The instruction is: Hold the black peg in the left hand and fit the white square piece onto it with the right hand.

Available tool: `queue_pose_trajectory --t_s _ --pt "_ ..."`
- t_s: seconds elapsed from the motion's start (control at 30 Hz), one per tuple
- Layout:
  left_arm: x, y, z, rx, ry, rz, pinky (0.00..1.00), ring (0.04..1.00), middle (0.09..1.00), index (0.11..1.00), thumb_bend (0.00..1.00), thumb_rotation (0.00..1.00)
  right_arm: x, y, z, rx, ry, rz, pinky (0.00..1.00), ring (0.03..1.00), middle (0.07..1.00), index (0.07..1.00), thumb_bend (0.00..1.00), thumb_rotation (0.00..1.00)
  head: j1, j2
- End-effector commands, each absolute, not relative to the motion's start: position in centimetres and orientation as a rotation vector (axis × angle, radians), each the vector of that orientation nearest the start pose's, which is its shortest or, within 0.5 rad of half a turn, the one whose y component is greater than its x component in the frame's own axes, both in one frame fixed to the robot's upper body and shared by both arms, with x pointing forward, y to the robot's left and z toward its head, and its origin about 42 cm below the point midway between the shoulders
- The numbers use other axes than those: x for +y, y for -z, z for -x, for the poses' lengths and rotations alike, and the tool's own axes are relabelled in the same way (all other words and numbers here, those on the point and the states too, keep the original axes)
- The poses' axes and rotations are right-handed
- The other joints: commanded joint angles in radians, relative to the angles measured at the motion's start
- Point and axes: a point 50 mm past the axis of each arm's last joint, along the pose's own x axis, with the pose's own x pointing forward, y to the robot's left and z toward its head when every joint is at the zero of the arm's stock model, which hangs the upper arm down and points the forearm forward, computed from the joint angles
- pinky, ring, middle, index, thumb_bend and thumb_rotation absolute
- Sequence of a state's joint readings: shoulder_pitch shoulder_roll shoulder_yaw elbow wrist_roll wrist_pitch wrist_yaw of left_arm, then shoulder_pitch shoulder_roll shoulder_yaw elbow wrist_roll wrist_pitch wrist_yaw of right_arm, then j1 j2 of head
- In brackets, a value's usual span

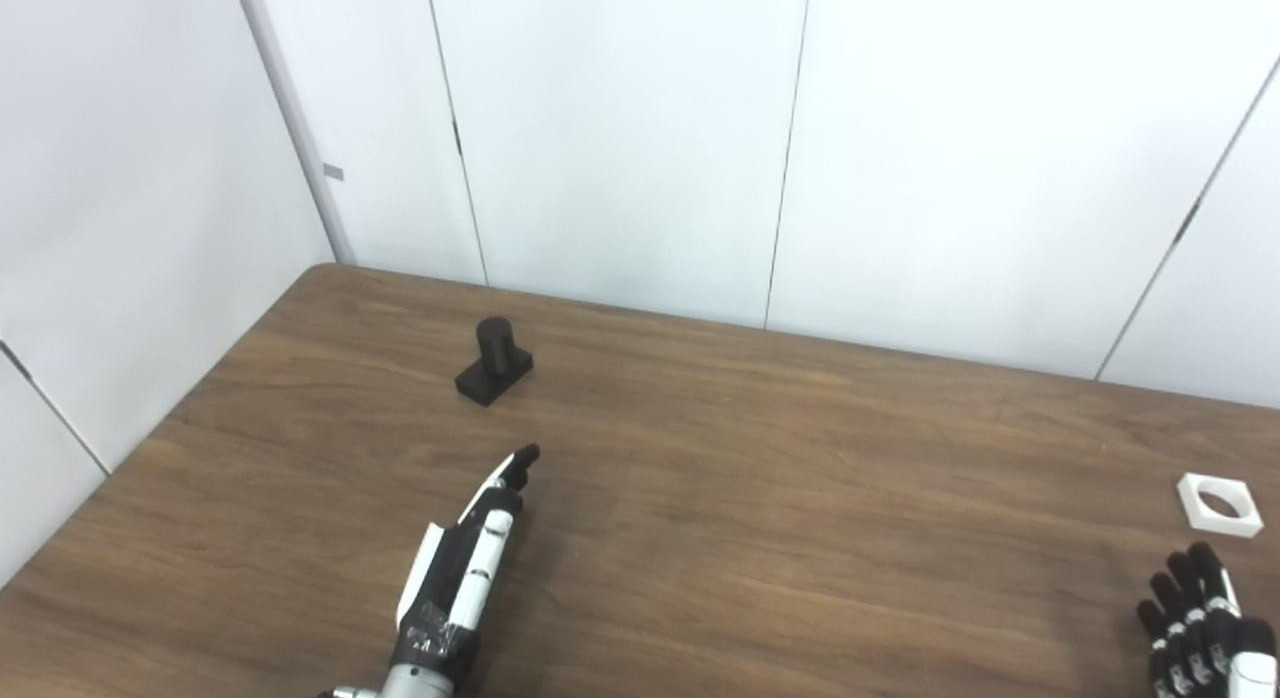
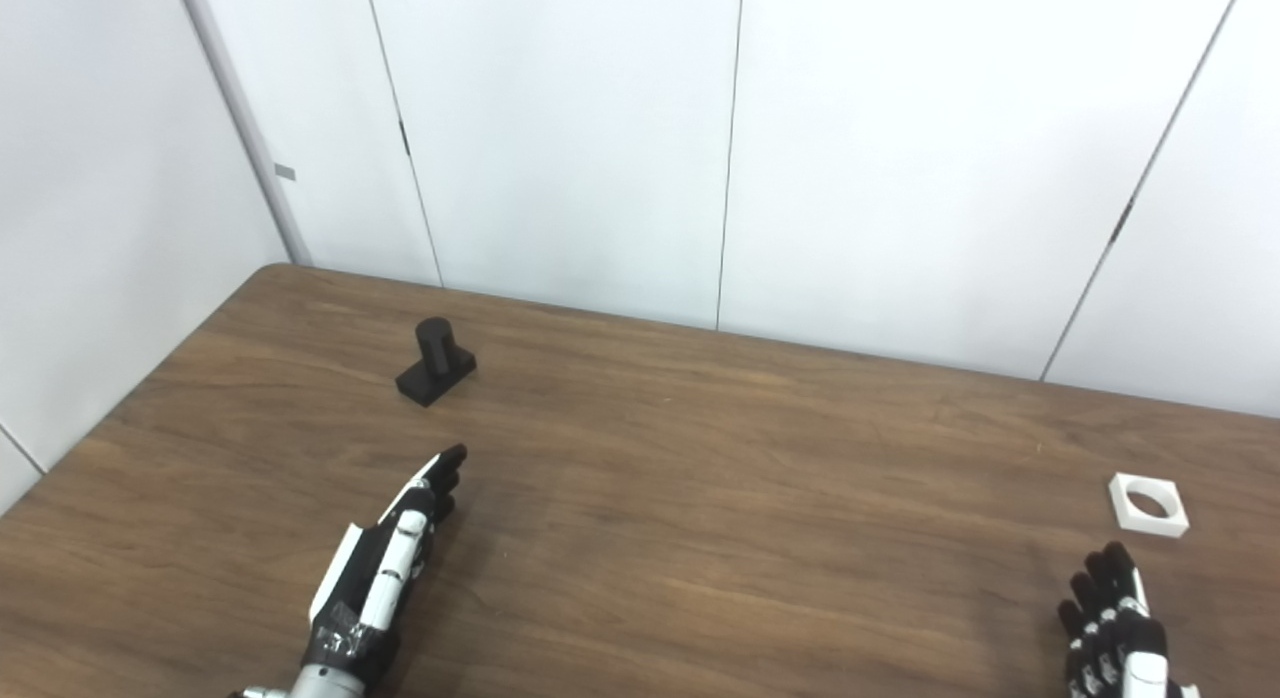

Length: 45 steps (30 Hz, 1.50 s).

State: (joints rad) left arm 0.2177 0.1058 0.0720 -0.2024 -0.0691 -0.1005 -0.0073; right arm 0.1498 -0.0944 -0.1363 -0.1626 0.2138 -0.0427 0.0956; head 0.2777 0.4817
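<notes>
The black peg, a short cylinder upright on an oblong black base, stands on the brown wooden table at the far left. My left hand lies open and empty, fingers stretched out towards the peg, a short way in front of it and apart from it. The white square piece with a round hole lies flat near the table's right side. My right hand is open and empty at the bottom right, just in front of the white piece, not touching it.
White wall panels stand close behind the table's far edge and along its left side. The table's far left corner is rounded. Nothing else lies on the tabletop.
</notes>
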Motion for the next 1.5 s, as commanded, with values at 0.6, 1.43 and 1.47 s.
queue_pose_trajectory --t_s 0.6,1.43,1.47 --pt "28.3 -16.4 -22.8 -0.174 -0.286 -0.428 0.90 0.927 0.926 0.887 0.69 0.26 -28.9 -8.6 -22.3 -0.023 0.072 -0.086 1.00 0.972 0.982 0.980 0.55 1.00 -0.028 0.018" --pt "35.0 -20.8 -30.8 -0.070 -0.489 -0.929 1.00 0.992 0.940 0.852 0.83 0.39 -28.8 -9.0 -22.0 -0.018 0.058 -0.071 1.00 0.997 0.997 0.999 0.55 1.00 -0.033 0.029" --pt "35.1 -20.9 -31.0 -0.063 -0.493 -0.935 1.00 0.993 0.941 0.848 0.83 0.40 -28.8 -9.0 -22.1 -0.017 0.057 -0.069 1.00 0.999 0.999 1.000 0.55 1.00 -0.033 0.029"
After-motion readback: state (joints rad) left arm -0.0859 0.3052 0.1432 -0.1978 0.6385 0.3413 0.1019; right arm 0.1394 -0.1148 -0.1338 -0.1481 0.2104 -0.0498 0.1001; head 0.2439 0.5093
